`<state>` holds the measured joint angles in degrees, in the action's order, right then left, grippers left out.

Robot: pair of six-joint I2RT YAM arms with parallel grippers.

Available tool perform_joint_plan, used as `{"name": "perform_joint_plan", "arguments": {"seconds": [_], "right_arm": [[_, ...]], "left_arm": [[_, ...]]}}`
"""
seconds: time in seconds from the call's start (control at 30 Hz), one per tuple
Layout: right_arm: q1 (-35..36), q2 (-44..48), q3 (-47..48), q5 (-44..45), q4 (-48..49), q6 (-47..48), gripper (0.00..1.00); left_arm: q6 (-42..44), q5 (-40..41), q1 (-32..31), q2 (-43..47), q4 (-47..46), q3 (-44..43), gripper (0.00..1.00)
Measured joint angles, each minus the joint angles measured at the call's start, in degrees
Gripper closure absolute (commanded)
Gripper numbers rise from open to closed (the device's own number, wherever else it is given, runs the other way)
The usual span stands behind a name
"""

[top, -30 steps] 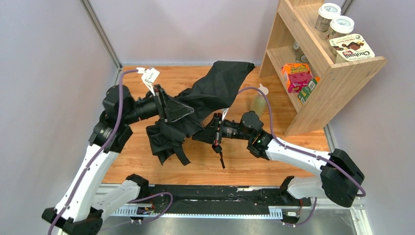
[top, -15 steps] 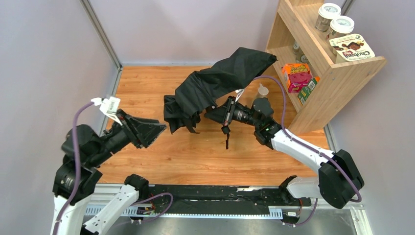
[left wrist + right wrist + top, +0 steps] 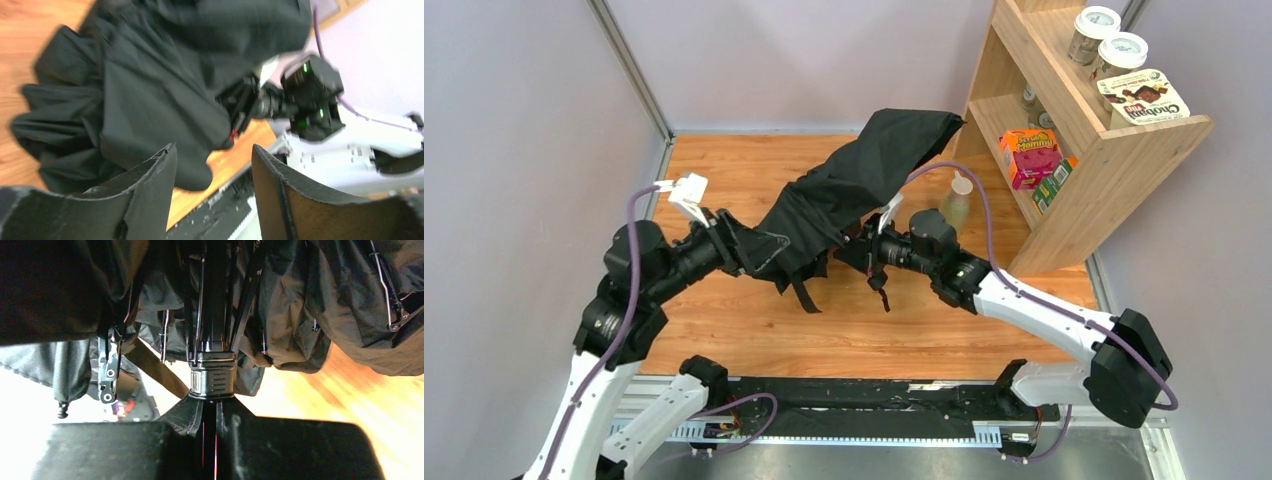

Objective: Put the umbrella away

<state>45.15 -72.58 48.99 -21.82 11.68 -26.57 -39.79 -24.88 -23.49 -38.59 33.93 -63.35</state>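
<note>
The black umbrella [image 3: 854, 185] is held in the air over the wooden table, its loose canopy slanting from lower left up toward the shelf. My right gripper [image 3: 871, 256] is shut on its shaft below the ribbed collar [image 3: 212, 379]; in the right wrist view the gripper [image 3: 210, 412] has canopy folds and metal ribs above it. A strap [image 3: 882, 292] hangs below it. My left gripper [image 3: 759, 250] is open at the canopy's lower left end. In the left wrist view the open gripper [image 3: 212, 152] faces the canopy [image 3: 150, 85] with nothing between its fingers.
A wooden shelf unit [image 3: 1114, 170] stands at the right with an orange box [image 3: 1030, 155], jars [image 3: 1096, 30] and a snack pack on it. A pale bottle [image 3: 957, 200] stands on the table [image 3: 724, 160] near the shelf. Grey walls close in the left and back.
My left arm has swung back in from the near left to the canopy's lower end. My right arm has shifted the umbrella a little left and lower.
</note>
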Motion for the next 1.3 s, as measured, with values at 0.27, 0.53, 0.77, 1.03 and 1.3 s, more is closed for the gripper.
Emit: {"name": "perform_joint_plan", "arguments": {"seconds": [0.27, 0.53, 0.77, 1.03, 1.3], "right_arm": [[9.3, 3.5, -2.8, 20.9, -1.5, 24.2, 1.0], [12.0, 8.2, -12.9, 22.9, 10.3, 43.7, 1.0], [11.9, 11.7, -13.7, 17.0, 11.3, 47.5, 1.0], [12.4, 11.7, -11.5, 13.2, 7.9, 47.9, 1.0], [13.4, 9.9, -8.7, 16.6, 4.5, 48.2, 1.0]], "left_arm": [[-5.3, 19.3, 0.0, 6.7, 3.7, -3.0, 0.25], [-11.5, 25.6, 0.0, 3.8, 8.1, -2.0, 0.2], [-14.1, 18.3, 0.0, 1.1, 4.0, -2.1, 0.2], [-10.5, 5.4, 0.0, -6.2, -5.5, -1.7, 0.2], [-10.4, -4.0, 0.7, -11.0, -12.5, 1.3, 0.64]]}}
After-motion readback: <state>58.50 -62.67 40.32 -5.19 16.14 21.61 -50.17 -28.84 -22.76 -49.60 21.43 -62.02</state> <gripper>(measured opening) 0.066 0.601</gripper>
